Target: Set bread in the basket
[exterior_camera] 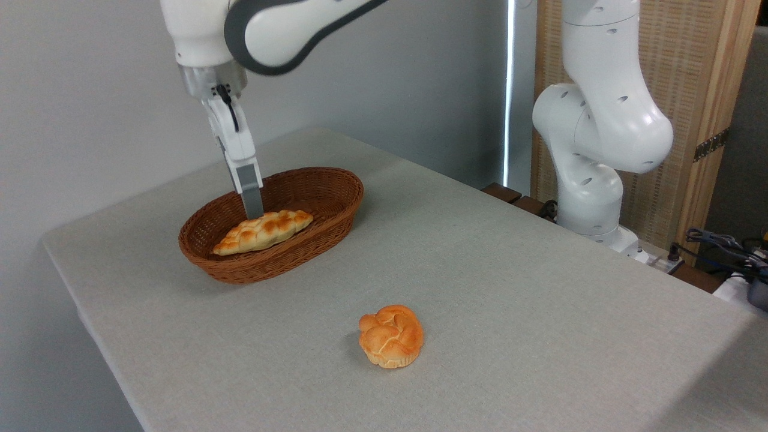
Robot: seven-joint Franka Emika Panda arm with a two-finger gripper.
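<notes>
Check the gripper [254,211] first. It hangs nearly vertical over the basket [336,180], with the fingers [252,195] reaching down to the upper edge of the bread [264,231]. From this side view you see the fingers as a single grey blade, so you cannot tell whether they are parted, closed, or clamped on the loaf. Treat the grip as unconfirmed.

The bread lies directly below the fingertips, inside the basket, along its near wall. Its pointed left end sits up toward the near rim, so the loaf appears to lean on the sloped wicker instead of lying flat on the floor. That lean probably follows from the shallow, curved wall.

The vertical approach keeps the fingers clear of the rim on both sides. The far rim passes behind the fingers; the near rim lies in front of and below them.

The round bun [391,335] rests on the table [510,288], well apart from the fingers, toward the camera and to the right. It is not the task item; leave it.

Judge the grasp as not yet made. The next step is likely a move down onto the loaf with the fingers open.
</notes>
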